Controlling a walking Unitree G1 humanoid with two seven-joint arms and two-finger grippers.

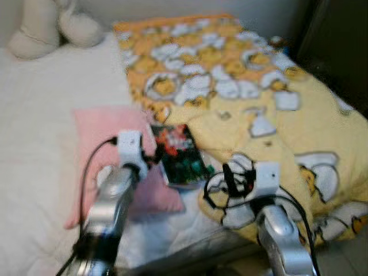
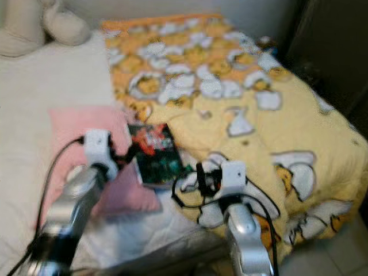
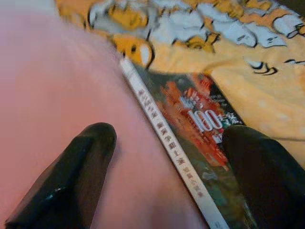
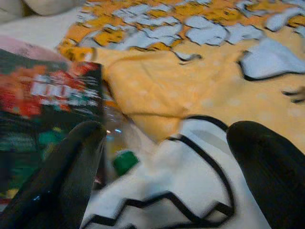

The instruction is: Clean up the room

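Here, a book (image 1: 180,154) lies on the bed between a pink pillow (image 1: 109,129) and yellow blanket (image 1: 270,115). The left gripper (image 3: 167,162) straddles its spine, fingers spread; the right gripper (image 4: 162,167) hovers spread over the blanket's edge.

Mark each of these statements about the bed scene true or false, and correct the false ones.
1. The book lies between the pink pillow and the yellow blanket. True.
2. The left gripper is shut on the book. False: its fingers are open, one over the pillow and one over the book.
3. A bottle with a green cap lies beside the book, at the blanket's edge. True.
4. The right gripper holds the bottle. False: it is open above the blanket.
5. The plush toy lies on the blanket. False: it is on the white sheet.
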